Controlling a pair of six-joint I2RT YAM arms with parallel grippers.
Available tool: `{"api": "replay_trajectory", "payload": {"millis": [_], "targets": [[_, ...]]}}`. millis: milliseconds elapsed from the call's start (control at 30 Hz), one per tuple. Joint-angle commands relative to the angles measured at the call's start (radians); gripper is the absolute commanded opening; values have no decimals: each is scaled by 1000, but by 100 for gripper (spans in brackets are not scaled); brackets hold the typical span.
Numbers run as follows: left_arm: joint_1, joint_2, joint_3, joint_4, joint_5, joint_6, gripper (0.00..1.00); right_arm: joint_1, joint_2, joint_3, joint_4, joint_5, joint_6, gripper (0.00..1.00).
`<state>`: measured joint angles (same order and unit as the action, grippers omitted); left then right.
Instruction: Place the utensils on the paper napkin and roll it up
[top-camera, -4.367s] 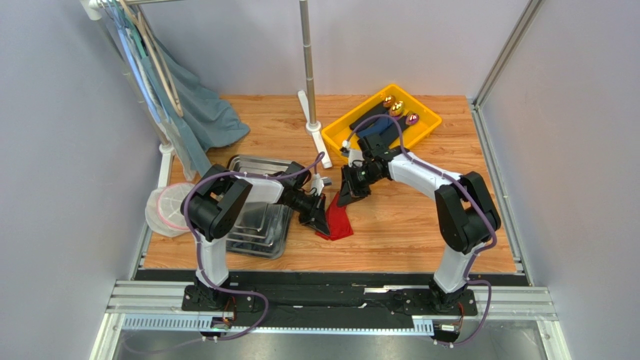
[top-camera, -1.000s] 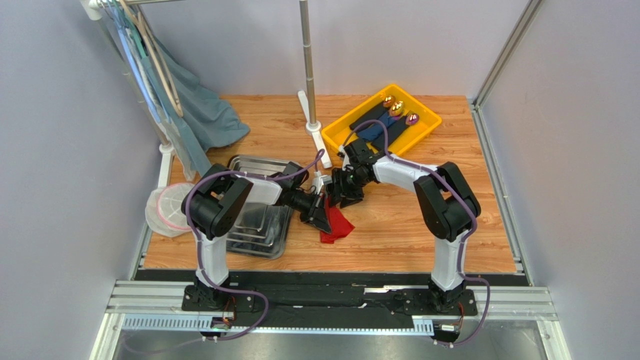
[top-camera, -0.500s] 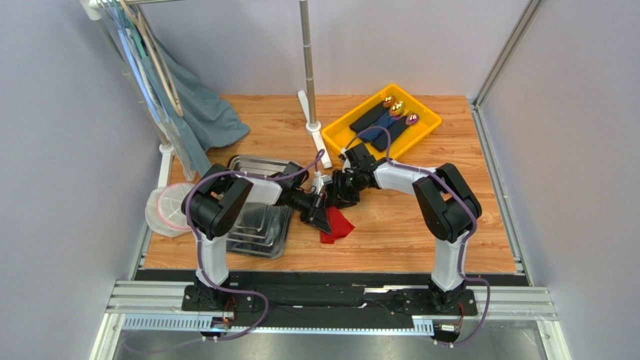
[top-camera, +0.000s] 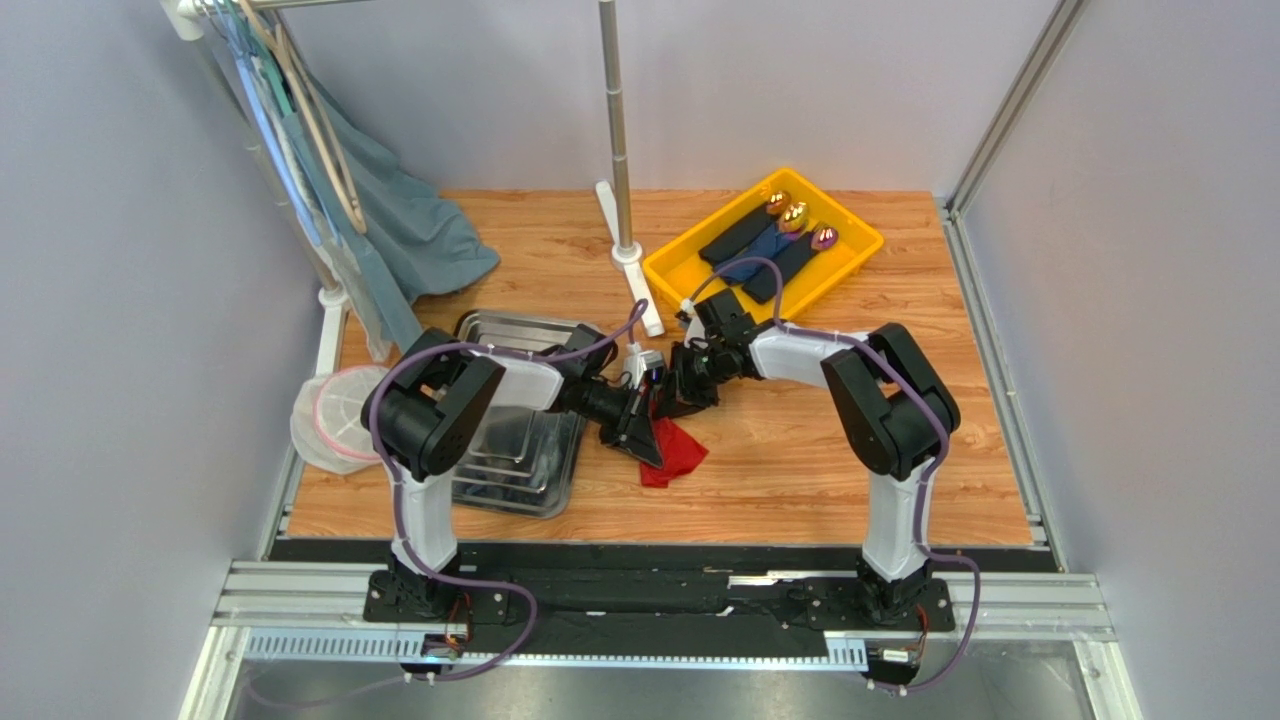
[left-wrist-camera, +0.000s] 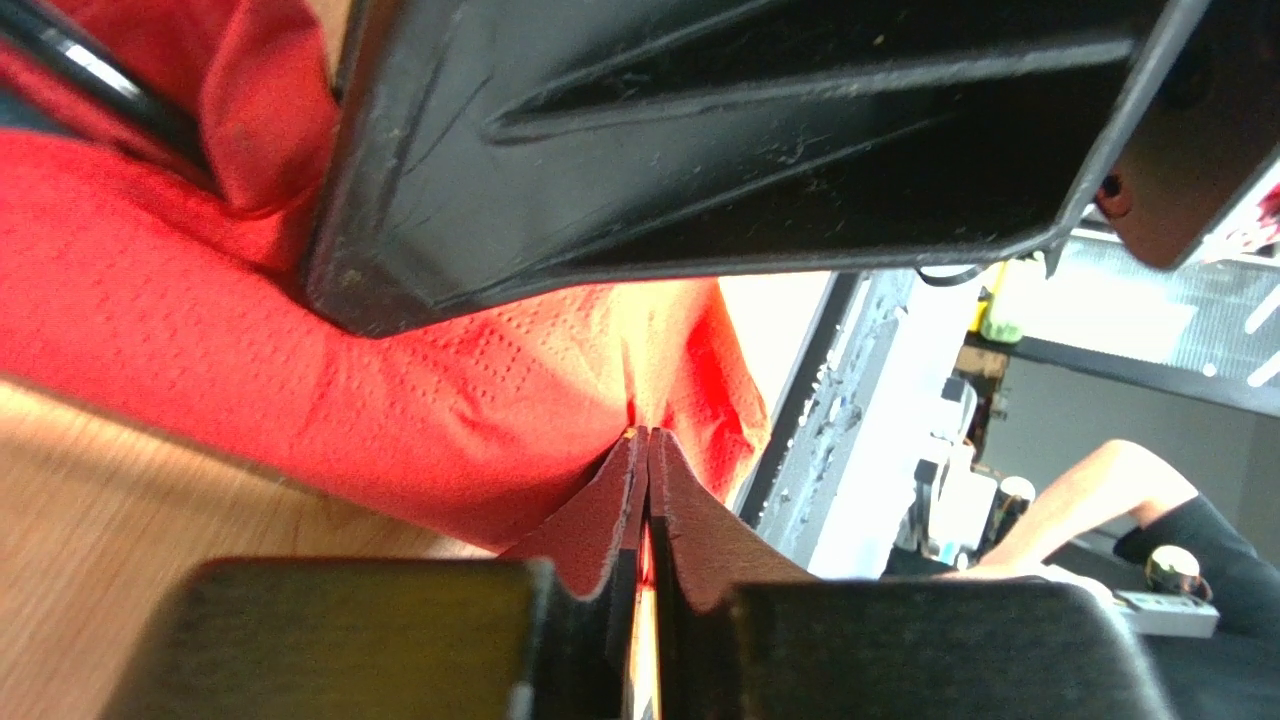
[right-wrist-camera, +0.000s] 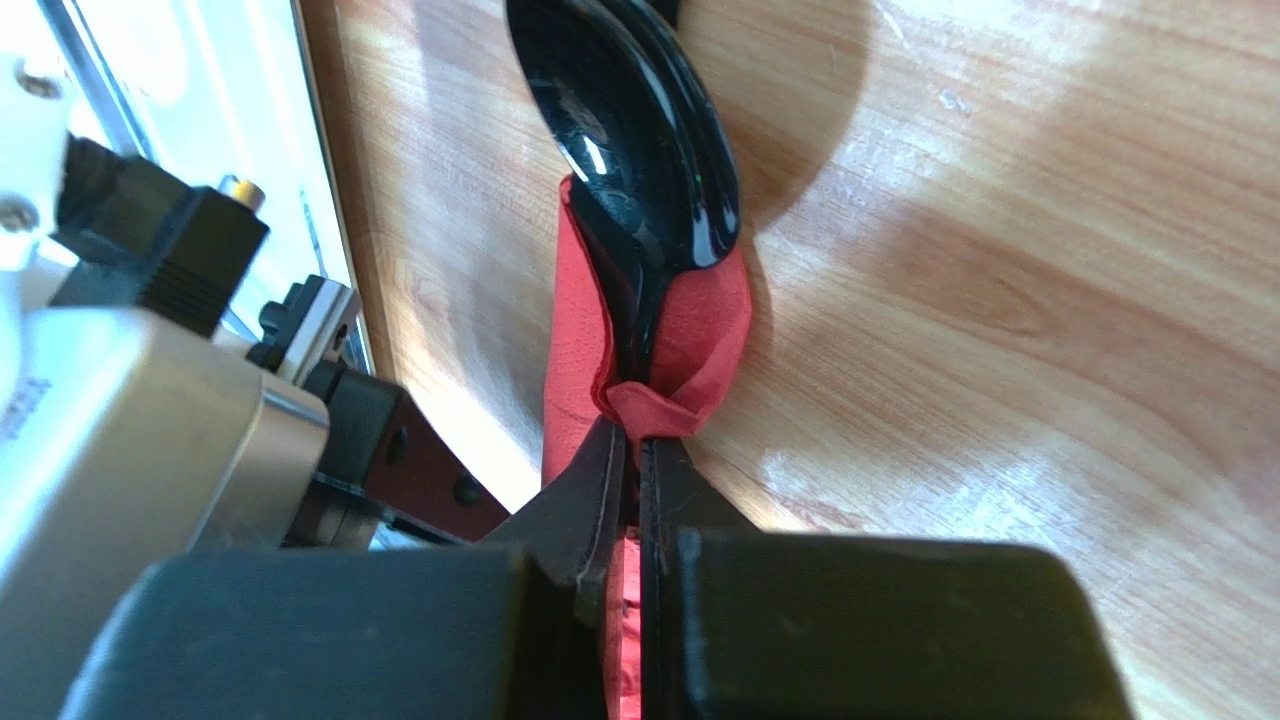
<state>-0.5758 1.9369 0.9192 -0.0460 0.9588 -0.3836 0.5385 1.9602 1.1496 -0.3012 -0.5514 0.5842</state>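
1. Wrist view, left: the left gripper (left-wrist-camera: 648, 438) is pinched closed on an edge of the red paper napkin (left-wrist-camera: 376, 383), which lies on the wooden table (left-wrist-camera: 120, 503).
2. Wrist view, right: the right gripper (right-wrist-camera: 639, 428) clamps a paper napkin fold wrapped round the black spoon (right-wrist-camera: 639, 135), whose bowl sticks out beyond it.
3. Top view: both grippers meet over the paper napkin, near the steel trays (top-camera: 519, 465).

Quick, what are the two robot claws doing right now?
Left gripper: closed, pinching the red napkin.
Right gripper: closed, pinching the red napkin where it wraps the black spoon.
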Motion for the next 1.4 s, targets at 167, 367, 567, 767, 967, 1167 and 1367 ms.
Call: {"api": "replay_trajectory", "payload": {"millis": [167, 367, 567, 767, 967, 1167, 1367], "targets": [[17, -222, 62, -132, -140, 32, 35, -54, -64, -21, 37, -59, -63, 0], [68, -380, 99, -288, -183, 92, 50, -66, -106, -39, 92, -108, -38, 0], [114, -524, 107, -373, -303, 187, 66, -75, -142, -45, 126, -145, -21, 0], [149, -602, 133, -423, -445, 238, 75, -87, -159, -11, 126, -199, -26, 0], [198, -679, 156, -401, -500, 214, 76, -95, -194, 73, 53, -258, -98, 0], [220, -826, 124, -212, -426, 161, 99, -95, -276, 238, -117, -312, -266, 0], [295, -881, 127, -163, -178, 2, 99, -94, -369, 344, -205, -383, -353, 0]]}}
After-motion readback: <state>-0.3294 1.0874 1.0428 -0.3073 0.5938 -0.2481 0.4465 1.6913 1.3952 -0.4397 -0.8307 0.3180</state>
